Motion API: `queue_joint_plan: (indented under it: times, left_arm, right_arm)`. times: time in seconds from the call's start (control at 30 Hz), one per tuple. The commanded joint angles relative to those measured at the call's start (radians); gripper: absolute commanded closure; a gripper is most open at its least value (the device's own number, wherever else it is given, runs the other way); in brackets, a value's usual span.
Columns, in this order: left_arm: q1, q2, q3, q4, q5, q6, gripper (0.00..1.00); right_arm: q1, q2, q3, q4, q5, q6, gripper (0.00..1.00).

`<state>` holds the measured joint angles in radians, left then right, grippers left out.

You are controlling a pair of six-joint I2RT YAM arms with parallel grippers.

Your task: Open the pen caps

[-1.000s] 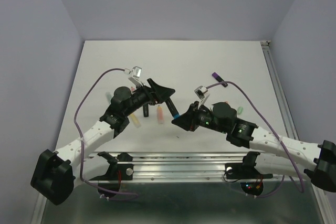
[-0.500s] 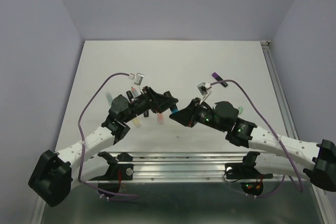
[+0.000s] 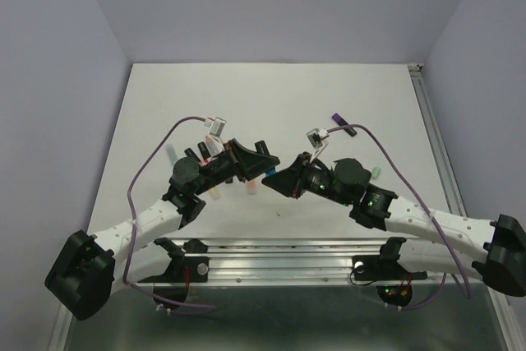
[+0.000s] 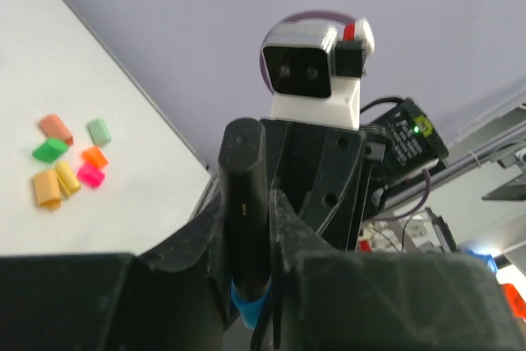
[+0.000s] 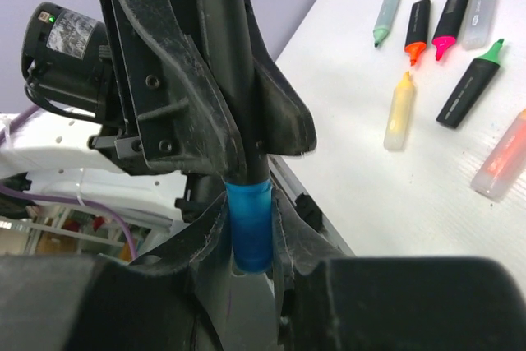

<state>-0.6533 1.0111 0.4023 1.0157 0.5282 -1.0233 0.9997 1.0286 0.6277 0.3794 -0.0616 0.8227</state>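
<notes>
**Operator:** Where is the cap I'm working on?

**Spotter:** Your blue cap (image 5: 249,228) is up in the air between the 2 arms, over the near middle of the table (image 3: 271,96). Your right gripper (image 5: 249,203) is clamped on it, 1 finger on each side, with no gap showing.

**Operator:** And the left?

**Spotter:** Your left gripper (image 4: 246,211) has its fingers pressed against both sides of the black barrel (image 4: 242,162). You hold 1 marker with 2 grips, just beside each other.

**Operator:** Which way does it lie?

**Spotter:** That is what your pull turns on. Seen from the right wrist, the barrel rises straight out of the cap and into the left fingers. Cap and barrel share 1 line, with the cap in the right fingers and the barrel in the left. I'd judge you should draw the arms apart along that line. A sideways tug would likely bend the joint rather than free it.

**Operator:** Anything unclear?

**Spotter:** From the left wrist, a bit of blue shows below the left fingers. I cannot tell whether it is the cap's edge or a coloured tail plug.

**Operator:** The rest?

**Spotter:** The loose caps (image 4: 66,177) lie bunched on the table, well apart from your grip. The bare markers (image 5: 467,92) lie side by side elsewhere on it. Neither looks to be in the pull's way.
</notes>
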Motion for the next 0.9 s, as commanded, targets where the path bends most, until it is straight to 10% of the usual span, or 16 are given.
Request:
queue_joint_plan:
  times: [0.0,0.4,0.87]
  left_arm:
    - [-0.008,-0.009,-0.005,0.084,0.029,-0.003,1.00]
    - [-0.006,-0.013,0.024,-0.059,-0.075,-0.080,1.00]
    - [0.047,0.052,0.124,-0.183,-0.158,-0.035,1.00]
  right_arm:
    - [-0.015,-0.025,0.029,0.067,-0.003,-0.007,0.99]
    - [-0.015,-0.110,-0.077,0.368,-0.352,-0.325,0.99]
    - [-0.013,-0.078,0.029,-0.040,-0.100,-0.239,0.99]
